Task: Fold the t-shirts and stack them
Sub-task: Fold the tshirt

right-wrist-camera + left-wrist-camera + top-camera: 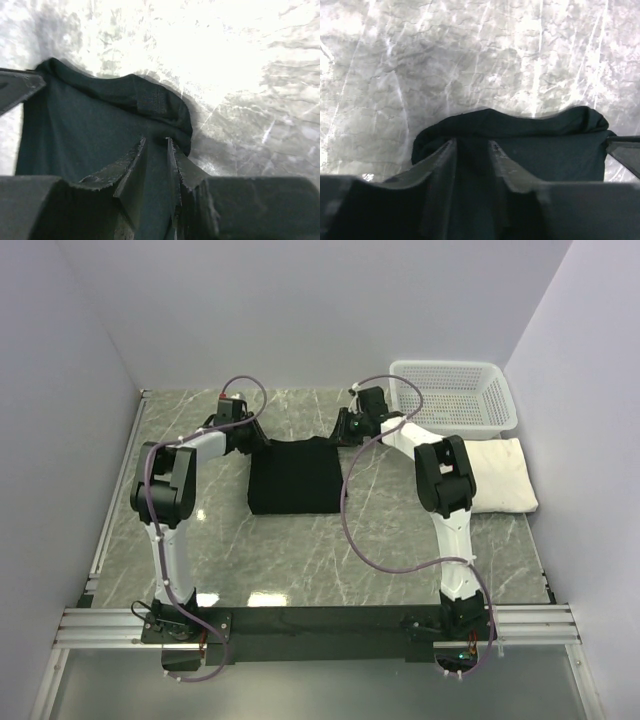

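Letting go of the black tee (295, 480) at both far corners: opening the left gripper (471, 150) at the far-left corner and the right gripper (156, 149) at the far-right one. Jaws part open on each, with dark cloth lying beneath the fingers, so reading both as releasing fabric rather than holding it. Seeing that tee sitting mid-table (300, 570) as a rough rectangle, with all of its body spreading from the two grippers toward the near side. Treating that as the bit that matters: far edge running left-right between the arms, loose cloth lying nearward, so guessing the next fold means carrying the far edge straight toward the near edge, both arms travelling together and level to avoid skewing the crease. Neither arm sitting closer here, each on its own corner. Spotting the cream tee (500, 475) off to the right, looking already folded into a pad, lying just near of the white mesh basket (445, 366) and well apart from the black one. Figuring stacking falls to the right arm later, being on that side.
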`<state>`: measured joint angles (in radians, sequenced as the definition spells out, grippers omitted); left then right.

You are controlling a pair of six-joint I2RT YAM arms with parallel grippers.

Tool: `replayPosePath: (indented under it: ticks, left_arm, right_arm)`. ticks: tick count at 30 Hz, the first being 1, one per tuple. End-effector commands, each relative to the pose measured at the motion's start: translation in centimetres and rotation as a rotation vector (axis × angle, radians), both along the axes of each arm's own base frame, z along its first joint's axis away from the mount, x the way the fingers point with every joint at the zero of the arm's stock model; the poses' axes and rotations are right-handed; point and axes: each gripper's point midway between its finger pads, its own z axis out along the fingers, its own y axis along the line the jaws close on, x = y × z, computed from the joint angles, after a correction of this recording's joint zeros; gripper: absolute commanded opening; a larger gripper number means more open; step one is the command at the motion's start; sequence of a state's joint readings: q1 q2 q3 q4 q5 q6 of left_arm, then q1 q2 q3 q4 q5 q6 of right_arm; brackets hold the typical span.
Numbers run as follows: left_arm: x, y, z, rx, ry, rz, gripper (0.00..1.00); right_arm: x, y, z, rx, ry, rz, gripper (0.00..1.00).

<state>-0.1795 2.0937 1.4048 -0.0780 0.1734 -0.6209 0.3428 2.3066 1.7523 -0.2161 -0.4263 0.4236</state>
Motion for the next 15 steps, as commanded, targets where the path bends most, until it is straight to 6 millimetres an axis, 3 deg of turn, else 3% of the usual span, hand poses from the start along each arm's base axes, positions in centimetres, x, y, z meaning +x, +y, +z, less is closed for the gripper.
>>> replayPosePath:
  ticks: [1, 3, 4, 5, 7, 8, 9, 10, 11, 13, 14, 15]
  left_arm:
    - [1.5, 0.1, 3.1, -0.021, -0.076, 0.006, 0.40]
    - [1.4, 0.3, 6.1, -0.037, -0.126, 0.030, 0.56]
    - [0.6, 0.4, 6.3, -0.047, -0.124, 0.038, 0.62]
    - [0.3, 0.3, 9.0, -0.067, -0.177, 0.043, 0.74]
    - [-1.1, 0.4, 9.9, -0.096, -0.176, 0.063, 0.83]
    - [-1.8, 0.4, 12.1, -0.113, -0.208, 0.060, 0.88]
    - [-2.6, 0.2, 12.7, -0.125, -0.205, 0.061, 0.89]
    - [-4.0, 0.4, 12.0, -0.119, -0.173, 0.063, 0.89]
    - [-5.0, 0.4, 13.7, -0.128, -0.200, 0.061, 0.88]
    - [-7.5, 0.1, 12.6, -0.123, -0.156, 0.046, 0.86]
    - [-8.7, 0.0, 13.7, -0.130, -0.176, 0.034, 0.81]
    - [-10.2, -0.5, 12.4, -0.129, -0.145, 0.012, 0.78]
  right_arm:
    - [1.5, 1.2, 5.2, 0.120, -0.069, 0.003, 0.31]
    - [0.6, 1.5, 7.9, 0.159, -0.095, 0.026, 0.31]
    - [0.0, 1.6, 8.3, 0.180, -0.096, 0.043, 0.31]
    - [-0.9, 2.0, 10.3, 0.222, -0.113, 0.080, 0.32]
    - [-2.6, 2.2, 10.6, 0.254, -0.085, 0.109, 0.33]
    - [-3.5, 2.4, 11.9, 0.274, -0.095, 0.126, 0.34]
    - [-4.8, 2.8, 12.4, 0.315, -0.068, 0.156, 0.35]
    - [-6.0, 2.9, 11.7, 0.333, -0.046, 0.169, 0.36]
    - [-7.3, 3.5, 12.7, 0.363, -0.048, 0.201, 0.36]
    - [-10.0, 4.6, 12.5, 0.412, -0.009, 0.260, 0.36]
    - [-11.4, 5.6, 13.0, 0.421, -0.006, 0.293, 0.36]
    - [-12.5, 6.3, 13.0, 0.432, 0.008, 0.322, 0.36]
